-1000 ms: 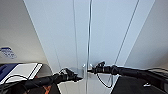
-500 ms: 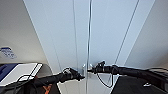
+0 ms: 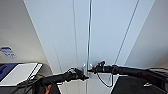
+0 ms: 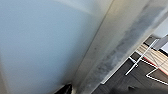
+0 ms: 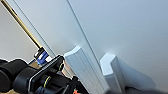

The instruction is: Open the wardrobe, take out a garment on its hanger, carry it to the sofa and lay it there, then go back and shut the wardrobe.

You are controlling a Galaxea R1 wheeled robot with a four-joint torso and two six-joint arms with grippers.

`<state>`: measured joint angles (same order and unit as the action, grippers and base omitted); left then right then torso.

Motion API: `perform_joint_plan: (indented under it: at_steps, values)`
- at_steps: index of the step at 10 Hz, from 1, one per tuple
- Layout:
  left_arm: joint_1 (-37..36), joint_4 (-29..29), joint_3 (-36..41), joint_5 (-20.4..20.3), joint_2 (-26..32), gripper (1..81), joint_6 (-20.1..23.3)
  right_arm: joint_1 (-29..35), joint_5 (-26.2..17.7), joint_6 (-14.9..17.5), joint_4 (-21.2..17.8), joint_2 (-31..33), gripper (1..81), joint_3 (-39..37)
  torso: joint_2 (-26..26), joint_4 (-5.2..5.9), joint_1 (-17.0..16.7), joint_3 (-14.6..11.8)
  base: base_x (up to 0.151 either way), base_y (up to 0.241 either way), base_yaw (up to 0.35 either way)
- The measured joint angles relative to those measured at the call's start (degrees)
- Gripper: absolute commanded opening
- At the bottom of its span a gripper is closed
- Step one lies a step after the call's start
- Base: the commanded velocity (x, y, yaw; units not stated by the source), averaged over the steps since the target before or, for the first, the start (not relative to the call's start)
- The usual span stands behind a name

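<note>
The left end effector (image 3: 83,75) reaches up to the wardrobe (image 3: 105,37) at the seam where its two white doors meet, its tip right at the left handle (image 3: 84,67). The right end effector (image 3: 92,69) comes in from the other side and sits at the right handle (image 3: 91,66). For both, I cannot tell whether the fingers are open or clamped on a handle; they are too small and dark against the doors to make out.

The wardrobe stands directly ahead, both doors shut and flush, with only the thin dark seam between them. In the right wrist view the two handles (image 5: 85,70) stand out from the door as white blocks, side by side, with the other arm's dark body (image 5: 37,77) just beside them. The left wrist view looks along the door's face (image 4: 42,42) and its edge, with dark flooring marked by white lines (image 4: 140,62) beyond.

A blue sign (image 3: 7,52) hangs on the wall to the left, its writing too blurred to read; no other lettering is legible.

Compared with half a second ago, the right arm sits at the same spot by its handle, the left arm has shifted across and slightly down by its own, and the doors are just as closed.
</note>
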<state>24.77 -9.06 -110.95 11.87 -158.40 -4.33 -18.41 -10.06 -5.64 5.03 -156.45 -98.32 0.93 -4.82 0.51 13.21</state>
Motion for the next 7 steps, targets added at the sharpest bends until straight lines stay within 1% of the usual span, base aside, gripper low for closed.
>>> perform_joint_plan:
  at_steps: [4,7]
  values:
    - [-0.3,0.0,-5.0,3.6,-3.6,81.1,-0.7,-0.2,0.2,0.0,0.0,0.1,81.1,0.0,0.0,0.02,0.0,0.0,0.000,0.000,0.000]
    - [-0.3,0.1,-4.2,3.9,-3.5,81.1,-1.6,-0.8,1.6,0.0,0.0,0.3,81.1,0.7,0.0,0.02,0.0,0.0,0.000,0.000,0.000]
